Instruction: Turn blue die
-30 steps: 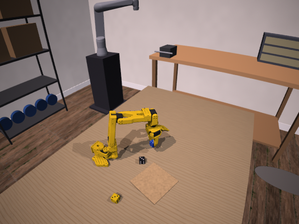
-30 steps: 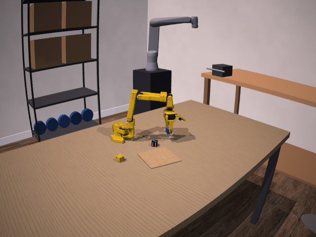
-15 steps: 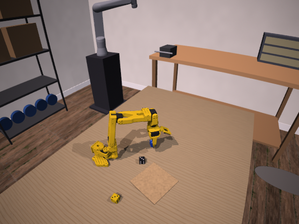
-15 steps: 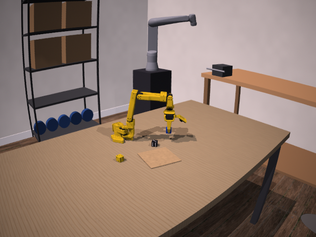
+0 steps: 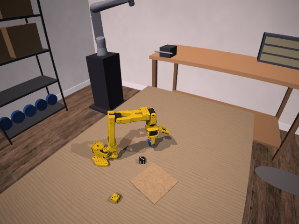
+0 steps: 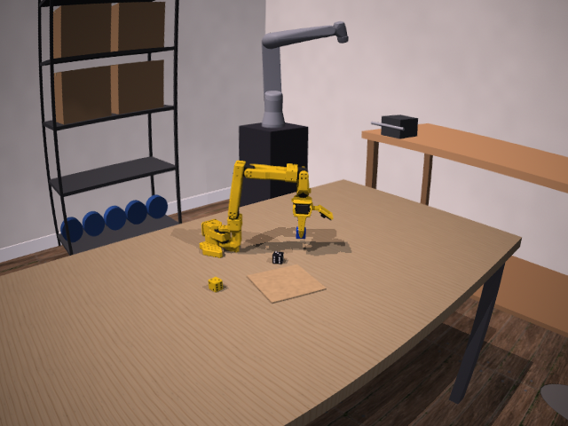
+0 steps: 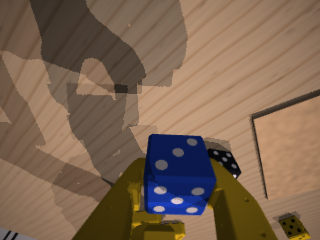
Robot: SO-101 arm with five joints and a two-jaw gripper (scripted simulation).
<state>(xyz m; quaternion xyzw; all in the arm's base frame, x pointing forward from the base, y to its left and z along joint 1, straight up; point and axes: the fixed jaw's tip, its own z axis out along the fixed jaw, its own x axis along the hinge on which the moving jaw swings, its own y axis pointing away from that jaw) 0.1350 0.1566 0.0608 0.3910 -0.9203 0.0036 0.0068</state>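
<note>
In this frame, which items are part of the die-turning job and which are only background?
Job:
- blue die, held in the gripper, jaws shut on it
- black die, the reference
- mat
- yellow die, must stay as it is

Background:
- shelf rack with boxes
- blue discs
- grey arm
- side bench

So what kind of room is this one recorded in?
Probably a workshop or lab: a metal shelf rack with cardboard boxes, a wooden workbench along the wall, and a big grey arm on a black pedestal.
</note>
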